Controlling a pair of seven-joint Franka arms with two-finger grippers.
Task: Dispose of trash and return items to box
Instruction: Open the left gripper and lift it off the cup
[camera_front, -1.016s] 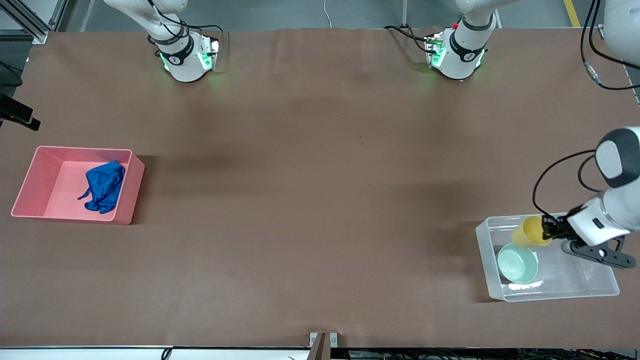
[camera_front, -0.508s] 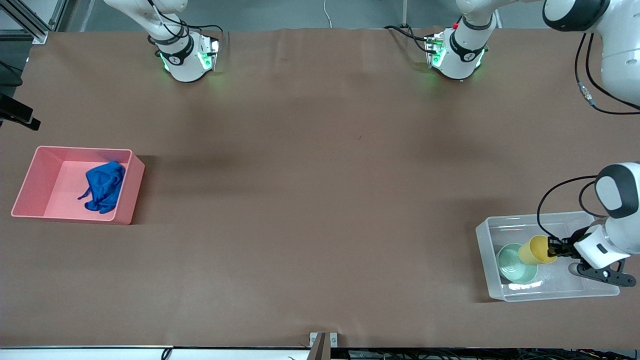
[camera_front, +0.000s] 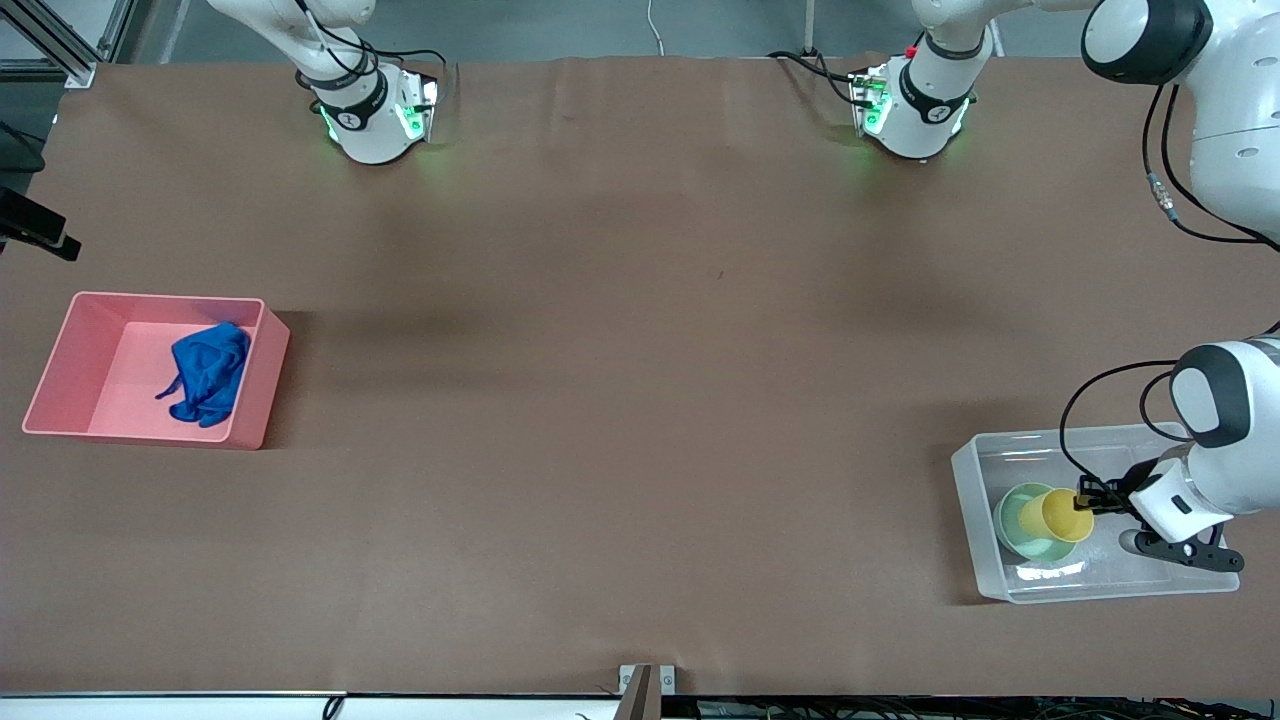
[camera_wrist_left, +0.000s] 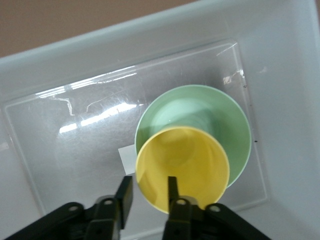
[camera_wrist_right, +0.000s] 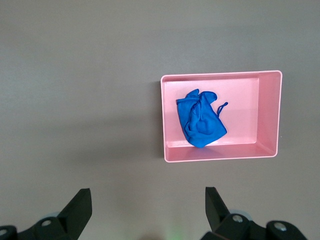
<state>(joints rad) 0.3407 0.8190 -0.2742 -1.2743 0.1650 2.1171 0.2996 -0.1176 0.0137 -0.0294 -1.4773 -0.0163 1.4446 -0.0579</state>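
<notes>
Front view: the clear box (camera_front: 1100, 585) is seen at the left arm's end of the table, near the front camera, with the mint-green bowl (camera_front: 1022, 525) on its floor and the yellow cup (camera_front: 1062, 514) tilted over the bowl. The left gripper (camera_front: 1084, 500) is lowered into the box; in the left wrist view its fingers (camera_wrist_left: 173, 192) are spread a little, straddling the cup's rim — one inside, one outside — and a firm grip cannot be confirmed. The blue cloth (camera_front: 207, 372) lies crumpled in the pink bin (camera_front: 62, 368) at the right arm's end. The right gripper (camera_wrist_right: 147, 202) is held high over the table beside that bin, wide open and empty.
</notes>
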